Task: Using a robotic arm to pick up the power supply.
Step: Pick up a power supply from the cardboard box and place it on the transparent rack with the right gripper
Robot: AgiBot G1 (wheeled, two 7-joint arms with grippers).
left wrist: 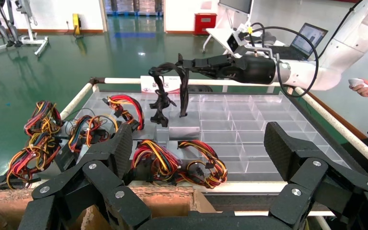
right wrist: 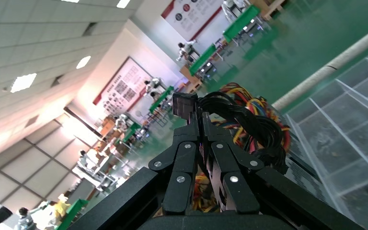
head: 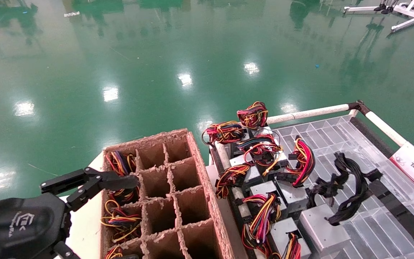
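Closest to the lens, my right gripper (right wrist: 200, 125) was pinched fully shut on the black cable bundle (right wrist: 249, 120), not on the casing. The power supply (head: 323, 227) lay flat on the clear tray (head: 372, 223). Its long axis ran roughly from the far rail toward me, and the cable end pointed away, with the bundle rising steeply to my fingers.

Hazards, as judged:
1. Lifting by cable alone could let the box swing or tilt.
2. Smooth cables could slide through my pads and drop it.
3. Loose connectors could snag the coloured-wire units (head: 262, 216) just beside it.

My left gripper (left wrist: 200, 148) hung wide open and empty above the cardboard divider box (head: 192, 205).
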